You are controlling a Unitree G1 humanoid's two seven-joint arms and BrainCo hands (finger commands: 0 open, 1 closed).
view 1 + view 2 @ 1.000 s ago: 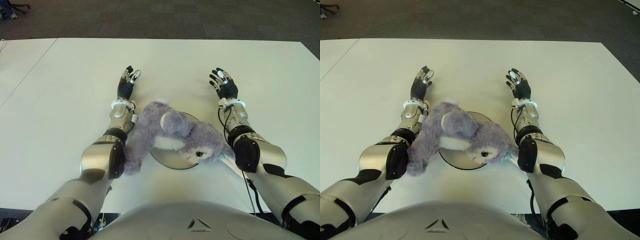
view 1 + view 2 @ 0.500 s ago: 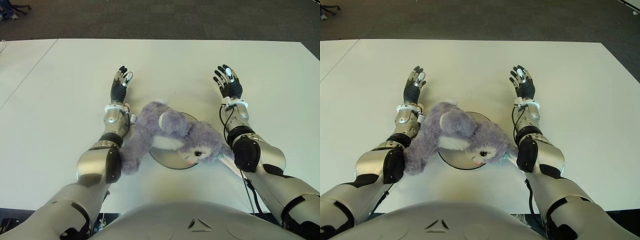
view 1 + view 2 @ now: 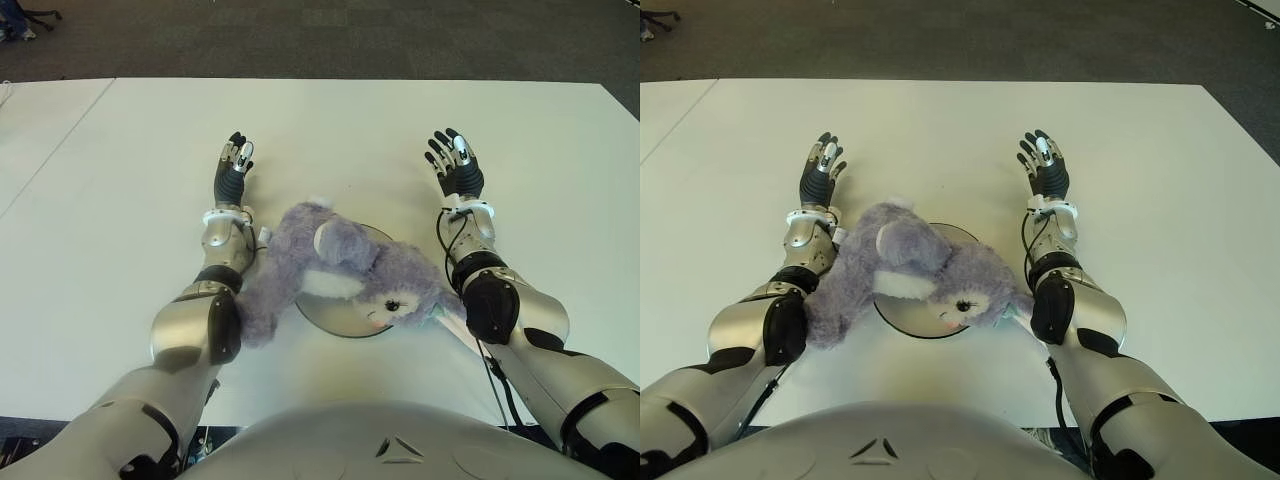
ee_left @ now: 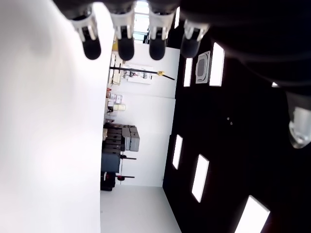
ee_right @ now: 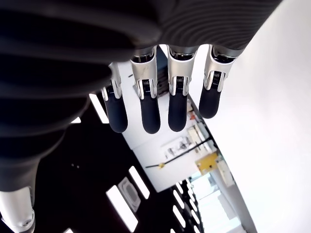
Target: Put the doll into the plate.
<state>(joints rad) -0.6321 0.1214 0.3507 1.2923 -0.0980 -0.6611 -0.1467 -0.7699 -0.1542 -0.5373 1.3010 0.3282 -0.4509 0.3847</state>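
**Doll position and hand status**

Doll (image 3: 345, 275), a purple-grey plush with a white belly patch and a small dark eye, lies across the plate (image 3: 345, 322). Its head and upper body cover most of the plate; its lower body extends off the rim toward the robot's left and touches the left forearm. The plate is round and grey, set on the white table (image 3: 120, 200) directly in front of the robot's torso.

Left hand (image 3: 232, 172) is positioned over the table beyond the doll, on the doll's left side. Its fingers (image 4: 125, 46) are extended and spread, and it holds nothing.

Right hand (image 3: 455, 165) is positioned over the table beyond the plate, on its right side. Its fingers (image 5: 149, 111) are extended and released, and it holds nothing.

Neither hand touches the doll. No legible brand, label or writing is visible on the doll, plate or hands.
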